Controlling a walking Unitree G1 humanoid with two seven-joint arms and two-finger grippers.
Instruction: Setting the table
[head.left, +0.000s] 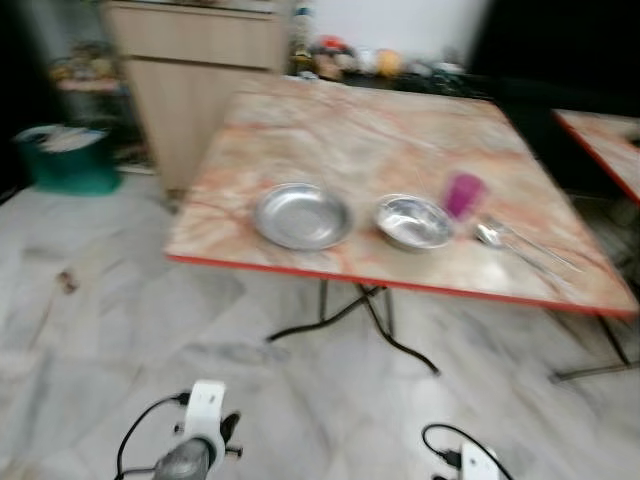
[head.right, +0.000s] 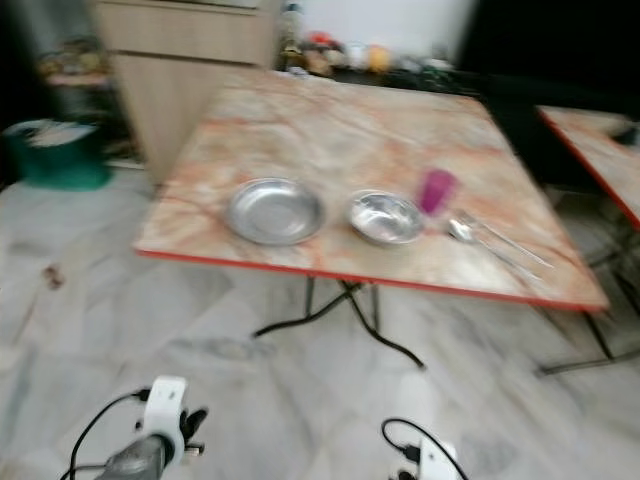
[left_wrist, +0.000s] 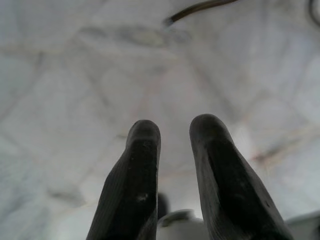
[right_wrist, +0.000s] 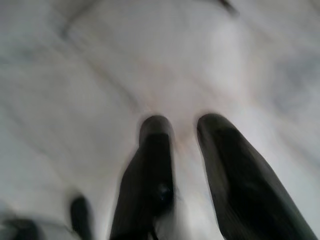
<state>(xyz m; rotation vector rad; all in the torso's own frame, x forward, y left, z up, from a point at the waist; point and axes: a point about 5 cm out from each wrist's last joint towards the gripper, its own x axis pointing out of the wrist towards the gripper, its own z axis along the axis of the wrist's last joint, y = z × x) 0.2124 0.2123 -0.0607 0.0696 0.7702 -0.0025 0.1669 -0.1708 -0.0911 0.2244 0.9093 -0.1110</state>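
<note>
Approach step, by judgement: plate (head.left: 302, 215), bowl (head.left: 413, 221) and cup (head.left: 464, 194) line table's (head.left: 330, 130) near edge; left gripper (left_wrist: 175, 150) and right gripper (right_wrist: 182, 145) hang slightly parted, empty; next, close in

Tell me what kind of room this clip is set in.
Likely a home dining area: a marble-patterned folding table carrying a steel plate, steel bowl and purple cup, a wooden cabinet behind, on a pale tiled floor.

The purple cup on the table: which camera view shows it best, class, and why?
The left eye view: the purple cup sits slightly larger there, right of the metal bowl. The right eye view shows it similarly blurred; both wrist views face the floor.
</note>
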